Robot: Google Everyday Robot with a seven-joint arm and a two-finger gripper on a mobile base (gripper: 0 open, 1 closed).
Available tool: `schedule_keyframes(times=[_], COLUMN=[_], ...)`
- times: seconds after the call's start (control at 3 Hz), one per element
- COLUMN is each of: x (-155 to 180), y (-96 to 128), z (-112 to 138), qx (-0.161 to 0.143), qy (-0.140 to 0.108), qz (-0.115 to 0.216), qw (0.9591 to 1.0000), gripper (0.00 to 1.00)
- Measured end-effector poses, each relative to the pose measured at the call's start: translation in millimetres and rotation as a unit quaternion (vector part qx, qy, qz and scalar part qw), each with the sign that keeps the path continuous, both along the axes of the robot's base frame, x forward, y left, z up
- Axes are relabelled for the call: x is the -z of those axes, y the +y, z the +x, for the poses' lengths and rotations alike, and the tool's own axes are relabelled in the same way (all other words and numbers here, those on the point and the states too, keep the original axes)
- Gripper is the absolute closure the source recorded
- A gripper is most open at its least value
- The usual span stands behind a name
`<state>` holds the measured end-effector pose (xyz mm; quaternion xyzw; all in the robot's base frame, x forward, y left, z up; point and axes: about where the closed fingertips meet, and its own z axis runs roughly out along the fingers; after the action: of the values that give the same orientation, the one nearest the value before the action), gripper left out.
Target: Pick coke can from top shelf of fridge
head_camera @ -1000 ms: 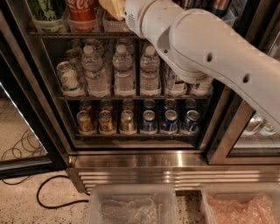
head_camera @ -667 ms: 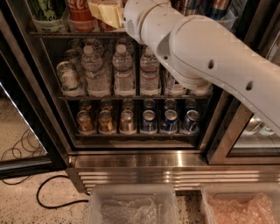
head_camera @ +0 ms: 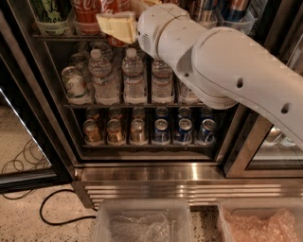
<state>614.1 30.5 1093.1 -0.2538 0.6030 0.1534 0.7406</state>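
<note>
The red aluminium coke can point(head_camera: 87, 14), with white Coca-Cola script, stands at the upper left of the frame. It is on the dark wire top shelf point(head_camera: 61, 37) of the black-framed glass-door fridge point(head_camera: 151, 175). The cream-coloured gripper point(head_camera: 117, 27) sits just right of the can; it is clenched.

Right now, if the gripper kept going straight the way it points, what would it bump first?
Probably the coke can: the gripper, up at the top shelf, points at it from close by, though depth is unclear.

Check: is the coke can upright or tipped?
Upright: the coke can stands base-down on the top shelf, sides vertical. The tool is close beside it, at shelf level.
</note>
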Motion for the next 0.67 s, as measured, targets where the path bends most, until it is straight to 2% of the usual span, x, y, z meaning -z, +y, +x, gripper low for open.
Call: schedule_keyframes(times=[0.67], x=[22.6], y=[-4.3], z=[-24.6], qx=[-0.010], qy=[0.035], qz=[-0.002], qw=[0.9993], gripper=[1.00])
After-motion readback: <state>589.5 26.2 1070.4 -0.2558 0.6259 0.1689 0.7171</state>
